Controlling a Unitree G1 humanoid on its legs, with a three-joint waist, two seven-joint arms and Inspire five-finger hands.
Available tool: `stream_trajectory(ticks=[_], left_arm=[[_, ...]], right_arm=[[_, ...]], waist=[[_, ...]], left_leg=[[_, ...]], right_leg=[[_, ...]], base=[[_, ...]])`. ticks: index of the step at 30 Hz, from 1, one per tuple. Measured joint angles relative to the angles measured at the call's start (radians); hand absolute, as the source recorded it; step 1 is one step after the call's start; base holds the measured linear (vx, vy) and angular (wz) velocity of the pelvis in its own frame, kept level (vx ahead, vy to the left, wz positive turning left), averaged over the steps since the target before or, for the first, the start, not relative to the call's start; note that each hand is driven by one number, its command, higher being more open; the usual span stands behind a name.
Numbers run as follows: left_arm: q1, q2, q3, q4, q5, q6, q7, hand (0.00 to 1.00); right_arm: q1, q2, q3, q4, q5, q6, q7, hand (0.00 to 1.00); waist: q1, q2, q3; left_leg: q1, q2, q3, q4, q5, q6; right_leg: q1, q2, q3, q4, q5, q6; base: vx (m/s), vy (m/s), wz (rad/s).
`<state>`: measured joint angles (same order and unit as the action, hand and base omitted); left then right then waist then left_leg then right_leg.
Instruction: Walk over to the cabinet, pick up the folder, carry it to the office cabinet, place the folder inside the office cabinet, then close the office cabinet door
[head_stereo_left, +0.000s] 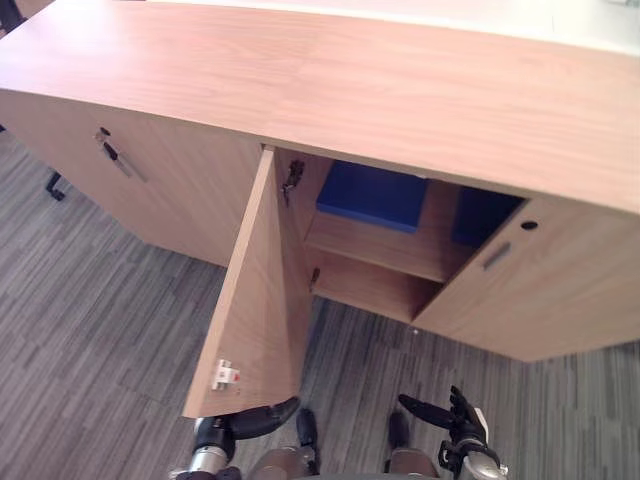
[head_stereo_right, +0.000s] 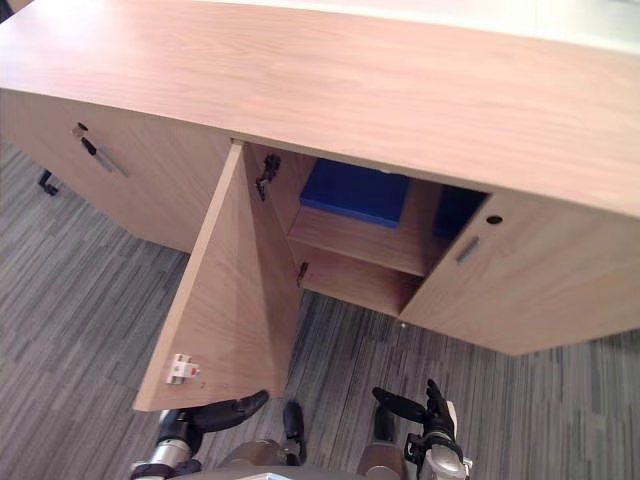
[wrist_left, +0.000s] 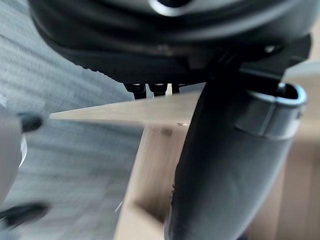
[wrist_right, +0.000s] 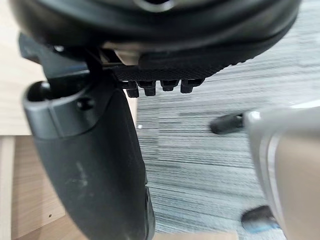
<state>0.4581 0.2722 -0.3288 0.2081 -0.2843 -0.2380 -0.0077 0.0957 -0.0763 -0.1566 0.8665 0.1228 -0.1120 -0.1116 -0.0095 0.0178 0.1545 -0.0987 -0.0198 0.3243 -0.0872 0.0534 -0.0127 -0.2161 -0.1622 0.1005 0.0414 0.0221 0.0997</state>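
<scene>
Blue folder (head_stereo_left: 372, 195) lies flat on the shelf (head_stereo_left: 385, 250) inside the wooden cabinet (head_stereo_left: 350, 80), whose door (head_stereo_left: 255, 300) stands open. Left hand (head_stereo_left: 245, 420), fingers straight, reaches to that door's lower edge; whether it touches cannot be told. Right hand (head_stereo_left: 455, 415) hangs spread over the carpet (head_stereo_left: 90, 330), holding nothing.

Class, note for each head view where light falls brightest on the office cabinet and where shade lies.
Left eye view: the cabinet top is brightest, paling towards its far edge; the open compartment is shaded, and the blue folder lies in that shade. Right eye view: the open door shows an unevenly lit inner face.
</scene>
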Motion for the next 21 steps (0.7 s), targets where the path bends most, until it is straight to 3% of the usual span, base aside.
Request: stream_trajectory(ticks=[4,5,9,13,15,18,21], left_arm=[[-0.237,-0.013,-0.100,0.061,0.046,0.059,0.009,1.00],[-0.320,-0.028,-0.096,0.078,0.084,0.060,0.011,1.00],[-0.573,-0.031,-0.040,0.084,0.239,0.056,0.079,1.00],[-0.694,-0.017,0.056,0.170,0.276,0.045,0.119,1.00],[-0.749,0.002,0.098,0.256,0.276,0.046,0.139,1.00],[-0.771,0.038,0.110,0.336,0.276,0.056,0.140,1.00],[-0.789,0.048,0.107,0.404,0.293,0.068,0.132,1.00]], right_arm=[[-0.015,0.010,0.067,-0.018,-0.009,-0.001,-0.007,1.00],[-0.026,0.007,0.080,-0.016,-0.010,0.000,-0.007,1.00],[-0.020,0.012,0.068,0.007,-0.008,0.010,-0.007,1.00],[-0.017,-0.003,0.069,0.009,-0.010,0.012,0.000,1.00],[-0.014,-0.004,0.064,0.009,-0.010,0.012,0.007,1.00],[-0.015,-0.002,0.048,0.011,-0.010,0.015,0.018,1.00],[-0.018,-0.006,0.031,0.010,-0.008,0.015,0.024,1.00]], waist=[[-0.054,-0.009,0.007],[-0.068,-0.007,0.010],[-0.120,-0.024,0.021],[-0.128,-0.023,0.021],[-0.137,-0.024,0.020],[-0.138,-0.021,0.019],[-0.141,-0.020,0.019]], left_leg=[[-0.016,-0.016,0.062,0.001,0.004,0.015],[-0.017,-0.005,0.093,-0.006,-0.001,0.020],[0.002,-0.012,0.116,-0.006,0.000,0.019],[0.039,-0.009,0.144,-0.006,-0.001,0.017],[0.049,-0.006,0.136,-0.006,-0.003,0.014],[0.065,0.005,0.132,-0.001,-0.003,0.014],[0.086,0.023,0.098,-0.001,-0.005,0.011]], right_leg=[[-0.032,0.002,0.086,-0.037,-0.007,-0.024],[-0.031,0.010,0.106,-0.053,0.001,-0.052],[-0.020,0.022,0.133,-0.058,0.007,-0.058],[0.000,0.023,0.141,-0.059,0.028,-0.028],[0.010,0.025,0.139,-0.060,0.070,-0.015],[0.031,0.039,0.133,-0.075,0.102,0.014],[0.065,0.053,0.109,-0.091,0.104,0.013]], base=[[-0.12,0.040,-0.58],[-0.09,0.040,-0.76],[-0.05,0.040,-0.39],[0.05,-0.007,-0.27],[0.09,-0.055,0.10],[0.16,-0.087,-0.02],[0.14,-0.091,0.06]])
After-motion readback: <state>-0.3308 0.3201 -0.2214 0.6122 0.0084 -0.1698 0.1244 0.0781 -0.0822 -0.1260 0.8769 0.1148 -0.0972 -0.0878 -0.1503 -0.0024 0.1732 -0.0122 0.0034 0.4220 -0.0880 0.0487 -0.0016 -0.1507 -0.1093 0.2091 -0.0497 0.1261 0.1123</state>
